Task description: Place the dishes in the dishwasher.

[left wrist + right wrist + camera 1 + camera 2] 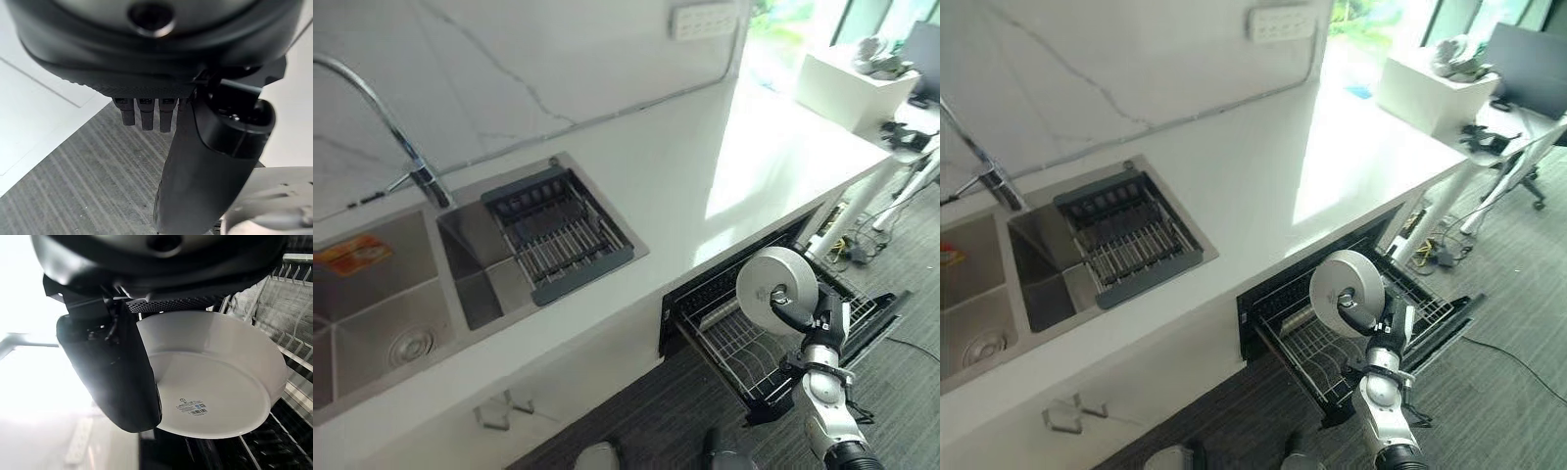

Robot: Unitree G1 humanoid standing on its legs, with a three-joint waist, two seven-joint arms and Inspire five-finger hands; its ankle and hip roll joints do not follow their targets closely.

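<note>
Both eye views look down from the head, high above the table [705,166]. They share the sink [382,313], its drying rack [1126,245] and the open dishwasher rack [744,343], seen from slightly different places. The left wrist view looks along its robot hand [205,161], very near, toward the grey carpet floor [88,181]. The right wrist view looks along its robot hand [117,367], very close to a white plate [220,382] above the dishwasher rack.

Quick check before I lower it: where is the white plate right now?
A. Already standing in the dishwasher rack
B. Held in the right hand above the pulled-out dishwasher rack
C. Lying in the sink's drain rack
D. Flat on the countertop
B: the right hand has its thumb curled over the white plate, holding it on edge above the pulled-out dishwasher rack, not yet set into the wires.
</note>
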